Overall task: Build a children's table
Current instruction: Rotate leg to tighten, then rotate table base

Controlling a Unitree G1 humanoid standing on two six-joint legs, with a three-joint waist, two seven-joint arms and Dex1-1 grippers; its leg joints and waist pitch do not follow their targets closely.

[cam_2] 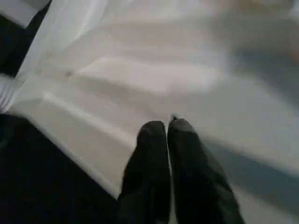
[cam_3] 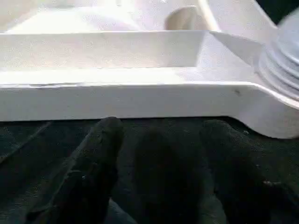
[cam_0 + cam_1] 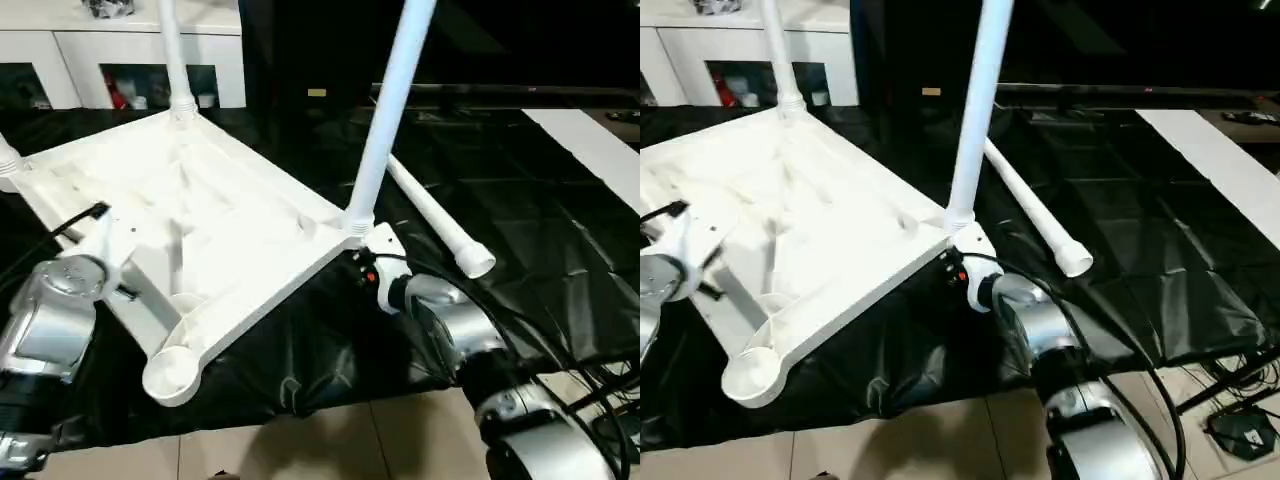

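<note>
The white table top (image 3: 230, 215) lies upside down on the black-covered table, ribbed underside up. Three white legs stand upright in its sockets, one at the far corner, one at the right corner and one at the left corner. A fourth leg (image 3: 440, 225) lies loose on the black cover to the right. The near corner socket (image 3: 170, 372) is empty. My left gripper (image 1: 167, 133) is shut with nothing in it, its tips over the ribbed underside near the left edge. My right gripper (image 2: 163, 133) is open, at the rim of the top (image 2: 117, 100), just beside the right corner leg's base (image 2: 282, 60).
A white glass-door cabinet (image 3: 130, 60) stands behind the table. A white board (image 3: 590, 140) lies at the far right on the black cover (image 3: 520, 250). Cables (image 3: 600, 385) hang at the lower right over the tiled floor (image 3: 330, 445).
</note>
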